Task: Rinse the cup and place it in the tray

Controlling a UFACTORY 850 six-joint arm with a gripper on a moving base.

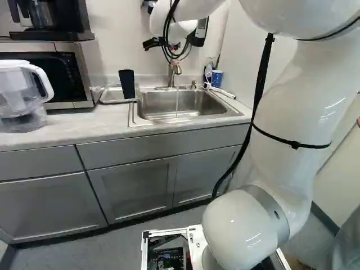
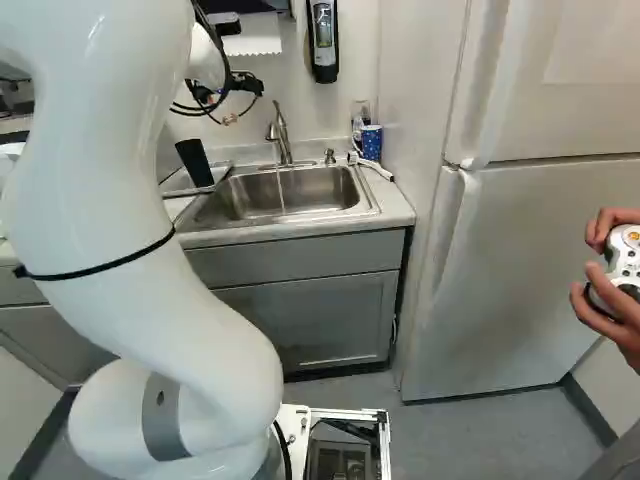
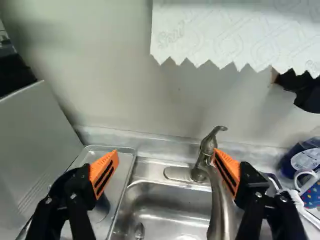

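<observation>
High over the back of the sink, my gripper [image 1: 174, 49] is open and empty; the wrist view shows the gripper [image 3: 165, 151] with its orange pads wide apart. The black cup [image 1: 127, 83] stands in the metal tray [image 1: 110, 95] left of the sink. In the wrist view one finger partly covers the cup [image 3: 101, 207], which lies beyond it in the tray [image 3: 129, 170]. The faucet [image 3: 218, 207] rises at the sink's back, partly behind the other finger. A thin stream of water [image 1: 176, 102] falls from it into the sink [image 1: 136, 115].
Paper towel [image 3: 230, 32] hangs on the wall ahead of the gripper. A microwave [image 1: 84, 70] and a water pitcher [image 1: 19, 93] stand left of the tray. Right of the sink are a blue cup [image 2: 371, 142] and a white cable; farther right is a fridge [image 2: 520, 270]. Hands hold a controller [image 2: 626, 262].
</observation>
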